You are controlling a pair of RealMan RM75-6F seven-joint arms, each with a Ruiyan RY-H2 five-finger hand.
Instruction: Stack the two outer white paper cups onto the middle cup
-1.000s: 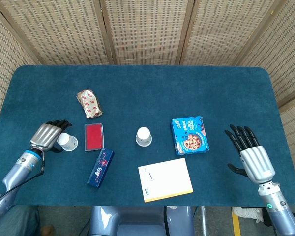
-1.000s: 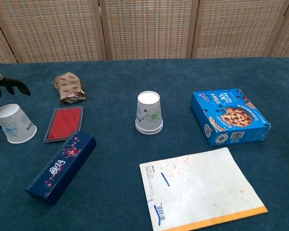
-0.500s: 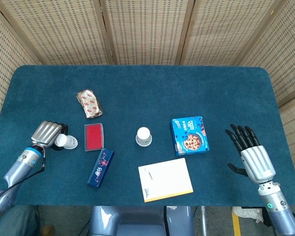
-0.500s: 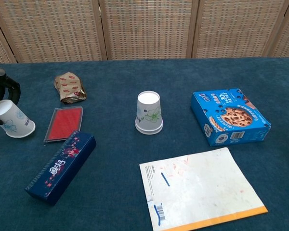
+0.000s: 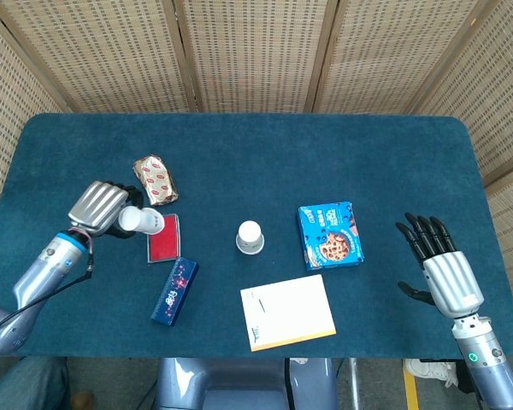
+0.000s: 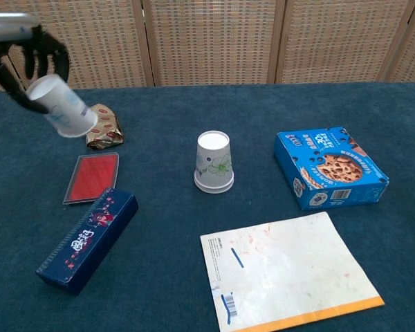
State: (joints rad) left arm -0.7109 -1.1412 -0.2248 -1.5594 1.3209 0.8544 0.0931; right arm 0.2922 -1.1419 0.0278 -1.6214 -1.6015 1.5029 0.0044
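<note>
A white paper cup stands upside down in the middle of the blue table. My left hand grips a second white cup and holds it tilted in the air, above the red flat case and beside the snack packet. My right hand hovers with its fingers spread near the table's right front corner, holding nothing. Only these two cups are visible.
A blue cookie box lies right of the middle cup. A white and yellow notepad lies in front of it. A dark blue slim box lies at the left front.
My left hand closed on the left cup, lifted it off the table and carried it up and to the right, tilting it. The right hand stayed put.
</note>
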